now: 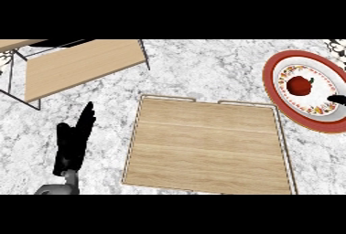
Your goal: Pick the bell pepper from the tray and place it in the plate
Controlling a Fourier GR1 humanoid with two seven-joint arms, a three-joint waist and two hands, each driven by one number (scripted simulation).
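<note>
Red bell pepper (299, 85) is on the plate (273, 77), upper right of the frame. It lies roughly in the middle of the plate's white centre, dark stem pointing up-right. Plate has a red rim and a patterned band inside it; it is cut off by the right edge.

Right robot hand (337, 98): only a black tip shows at the right edge, over the plate's lower right part, just right of and below the pepper, not touching it. Cannot tell whether it is open or closed.

Left robot hand (73, 142): lower left of the frame, over the marble desk (209, 68), fingers straight and pointing up toward the top of the frame, open, holding nothing. Grey forearm comes in from the lower edge below it. It sits left of the tray, apart from it.

Wooden tray (209, 148): centre to lower centre, flat on the desk, thin raised rim, nothing visible on its surface. Its upper right corner is near the plate's lower left rim.

Upper left: a light wooden panel (81, 61) on a thin dark frame, tilted in the view, well apart from the plate.
</note>
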